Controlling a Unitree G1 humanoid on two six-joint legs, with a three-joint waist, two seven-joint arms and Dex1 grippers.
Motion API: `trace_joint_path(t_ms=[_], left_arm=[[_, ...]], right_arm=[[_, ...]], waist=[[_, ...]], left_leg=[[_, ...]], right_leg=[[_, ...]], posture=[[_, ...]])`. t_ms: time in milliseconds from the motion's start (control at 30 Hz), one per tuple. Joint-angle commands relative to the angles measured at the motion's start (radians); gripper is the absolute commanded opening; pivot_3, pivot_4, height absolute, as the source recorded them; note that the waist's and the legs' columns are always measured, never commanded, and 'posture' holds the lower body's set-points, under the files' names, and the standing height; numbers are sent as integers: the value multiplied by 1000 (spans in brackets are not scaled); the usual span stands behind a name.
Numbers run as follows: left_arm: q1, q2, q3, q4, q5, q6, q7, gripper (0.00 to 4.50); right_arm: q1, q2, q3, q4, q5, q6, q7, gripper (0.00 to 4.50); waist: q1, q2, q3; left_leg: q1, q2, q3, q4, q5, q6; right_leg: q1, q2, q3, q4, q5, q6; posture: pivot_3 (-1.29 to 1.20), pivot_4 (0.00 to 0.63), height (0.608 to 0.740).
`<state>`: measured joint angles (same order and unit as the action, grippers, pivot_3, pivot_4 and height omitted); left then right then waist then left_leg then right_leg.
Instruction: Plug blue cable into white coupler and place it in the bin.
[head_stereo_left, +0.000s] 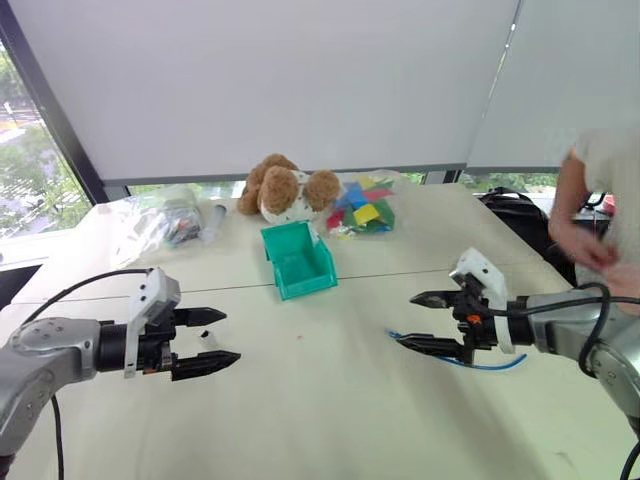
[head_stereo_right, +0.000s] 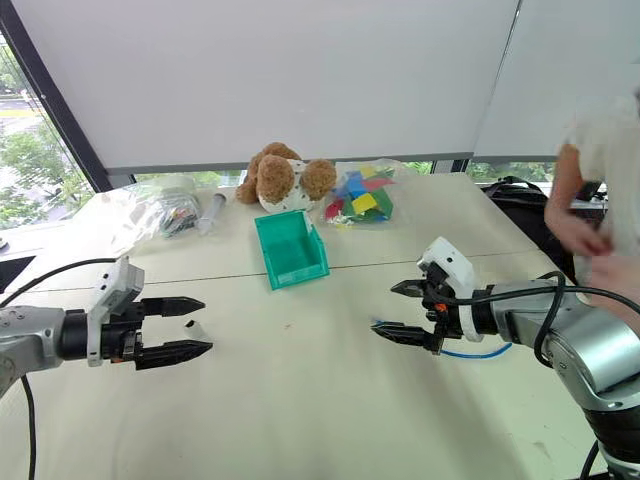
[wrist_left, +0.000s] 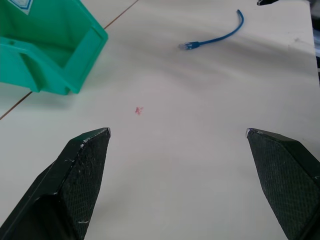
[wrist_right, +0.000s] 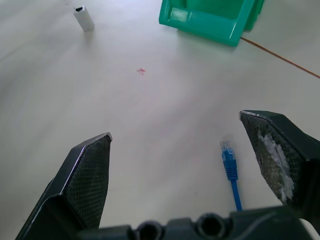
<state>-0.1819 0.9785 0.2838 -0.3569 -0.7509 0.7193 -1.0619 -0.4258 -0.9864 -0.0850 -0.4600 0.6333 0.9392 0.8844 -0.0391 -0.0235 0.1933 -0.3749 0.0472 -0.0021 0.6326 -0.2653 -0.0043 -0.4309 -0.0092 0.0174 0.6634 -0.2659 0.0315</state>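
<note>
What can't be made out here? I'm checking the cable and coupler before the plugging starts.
- Blue cable: its middle is hidden behind the right claw in the eye views.
- White coupler: too small to show its socket; partly hidden by the left claw in the eye views.
- Bin: cut off by the left wrist view's edge.

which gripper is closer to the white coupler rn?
Left. The white coupler stands on the table just past the left gripper, between its open fingers as the head camera sees it. The right gripper is far across, over the blue cable.
</note>
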Motion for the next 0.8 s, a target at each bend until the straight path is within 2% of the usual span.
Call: trace_joint_path(t_ms=[33,333,500,667,800], left_arm=[[-30,-7,1,-5,-9,-6,7,4500],[-71,-61,-58,-20,-7,9,46,4500],[-141,-87,-109,24,11,-2,37,4500],[-188,-131,-185,75,65,-50,17,4500],[-224,-141,-194,99,74,-55,6,4500]], right_arm=[[3,-18,0,-19,-21,-34,7,4456],[80,-53,-39,-29,-49,-44,11,4456],[118,-34,-64,-23,-73,-62,-27,4456],[255,-16,-79,85,-139,-221,20,4456],[288,-12,-84,184,-165,-307,59,4456]], waist=[[1,0,0],[4,0,0],[3,0,0],[4,-1,0],[0,-1,0]], left_leg=[[0,0,0,0,0,0],[0,0,0,0,0,0],[0,0,0,1,0,0],[0,-1,0,0,0,0],[0,-1,0,1,0,0]], right_leg=[[0,0,0,0,0,0],[0,0,0,0,0,0],[1,0,0,0,0,1],[1,0,0,0,0,2],[1,0,0,0,0,1]], posture=[[0,150,740],[0,150,740],[0,150,740],[0,150,740],[0,150,740]])
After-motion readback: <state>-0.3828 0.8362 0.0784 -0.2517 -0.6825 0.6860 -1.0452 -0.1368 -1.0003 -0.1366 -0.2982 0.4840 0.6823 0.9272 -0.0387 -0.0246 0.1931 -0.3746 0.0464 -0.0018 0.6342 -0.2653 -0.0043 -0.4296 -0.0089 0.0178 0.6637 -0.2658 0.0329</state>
